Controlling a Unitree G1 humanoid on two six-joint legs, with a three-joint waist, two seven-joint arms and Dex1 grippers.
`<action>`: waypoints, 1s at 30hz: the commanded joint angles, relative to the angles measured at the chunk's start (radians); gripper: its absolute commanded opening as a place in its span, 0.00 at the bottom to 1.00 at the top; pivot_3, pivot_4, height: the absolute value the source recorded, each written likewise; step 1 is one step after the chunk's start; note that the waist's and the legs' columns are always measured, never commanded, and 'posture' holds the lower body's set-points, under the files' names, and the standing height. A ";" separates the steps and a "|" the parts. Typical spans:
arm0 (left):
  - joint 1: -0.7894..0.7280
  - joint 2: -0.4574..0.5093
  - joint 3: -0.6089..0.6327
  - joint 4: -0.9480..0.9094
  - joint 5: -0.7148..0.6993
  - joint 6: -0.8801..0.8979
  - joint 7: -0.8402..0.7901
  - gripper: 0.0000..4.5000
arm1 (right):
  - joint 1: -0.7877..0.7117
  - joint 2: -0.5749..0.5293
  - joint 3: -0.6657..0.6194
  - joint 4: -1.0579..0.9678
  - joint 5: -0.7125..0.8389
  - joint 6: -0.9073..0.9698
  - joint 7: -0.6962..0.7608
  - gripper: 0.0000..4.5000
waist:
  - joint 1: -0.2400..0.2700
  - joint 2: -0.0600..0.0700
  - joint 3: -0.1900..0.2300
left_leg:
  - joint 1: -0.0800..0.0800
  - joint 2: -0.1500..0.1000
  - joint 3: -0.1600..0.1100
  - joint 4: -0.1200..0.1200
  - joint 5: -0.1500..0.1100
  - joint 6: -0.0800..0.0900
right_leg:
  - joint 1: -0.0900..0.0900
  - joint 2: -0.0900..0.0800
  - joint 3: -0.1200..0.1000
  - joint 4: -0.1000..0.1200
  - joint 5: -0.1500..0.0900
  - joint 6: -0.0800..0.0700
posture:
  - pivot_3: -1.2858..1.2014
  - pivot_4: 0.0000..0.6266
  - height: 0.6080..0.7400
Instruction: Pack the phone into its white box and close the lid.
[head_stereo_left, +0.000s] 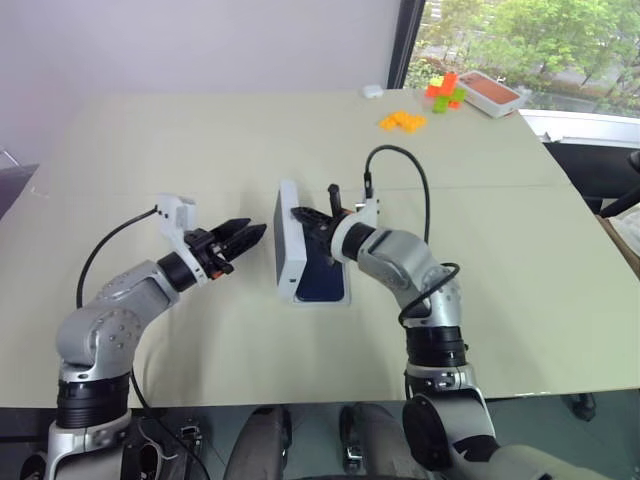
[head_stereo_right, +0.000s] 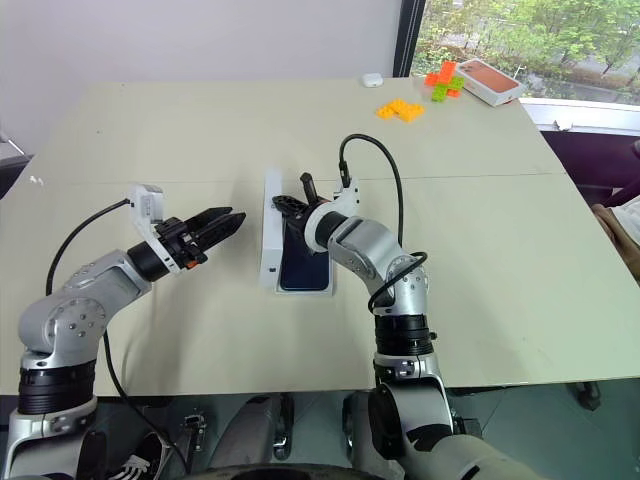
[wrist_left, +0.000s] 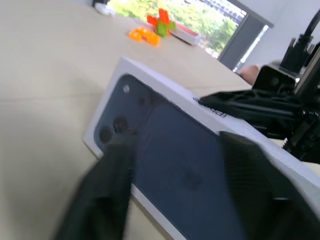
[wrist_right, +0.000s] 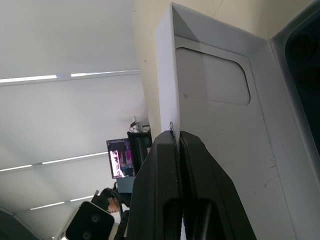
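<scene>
So the right gripper (head_stereo_right: 290, 205) has its two black fingers pinched tight on the top edge of the lid (head_stereo_left: 288, 245), which stands on its long side just left of the white box (head_stereo_left: 345, 295), tilted a bit, open face toward the box. In the right wrist view you can see the fingers squeezed together on the cardboard wall, with the plain white inside of the lid running away from them.

The left gripper (head_stereo_left: 243, 238) holds nothing. Its fingers are close together with a narrow gap, pointing at the printed outer face of the lid from just beside it, not touching as far as I can tell. The left wrist view looks straight at that blue phone picture.

The phone (head_stereo_right: 305, 268) lies flat in the white box, dark face up, right under the right wrist. The box sits on the table (head_stereo_left: 150, 150) in front of the robot, with the orange blocks (head_stereo_left: 402, 121) and the orange-topped box (head_stereo_left: 490, 93) well apart at the far corner.

So I'd say packing is done and we're on the lid-closing step. Next move probably needs the left gripper to take hold of the lid, then the right to let go and back off. Tricky bit is lining up the rims so the lid slides down instead of catching a corner or shoving the box sideways.
</scene>
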 joint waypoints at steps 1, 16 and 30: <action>-0.022 -0.002 -0.004 0.005 0.024 -0.030 -0.001 0.07 | 0.037 -0.009 0.015 -0.023 0.008 0.023 -0.041 0.00 | 0.000 0.000 0.000 | 0.000 0.000 0.000 0.000 0.000 0.000 | 0.000 0.000 0.000 0.000 0.000 0.000 | 0.52 0.24 1.00; -0.048 -0.087 -0.079 0.052 0.082 -0.075 -0.016 0.06 | 0.049 -0.068 0.034 -0.045 0.011 0.080 0.019 0.21 | 0.001 0.000 0.000 | 0.000 0.000 0.000 0.001 0.000 0.000 | 0.001 0.000 0.000 -0.001 0.000 0.000 | 0.52 0.24 1.00; -0.080 -0.136 -0.156 0.102 0.147 -0.111 -0.044 0.06 | -0.121 -0.527 0.066 0.001 -0.462 0.165 0.577 0.73 | 0.008 0.001 0.001 | 0.000 0.000 0.001 0.001 0.000 0.000 | 0.001 0.001 0.000 -0.001 0.000 0.000 | 0.52 0.24 1.00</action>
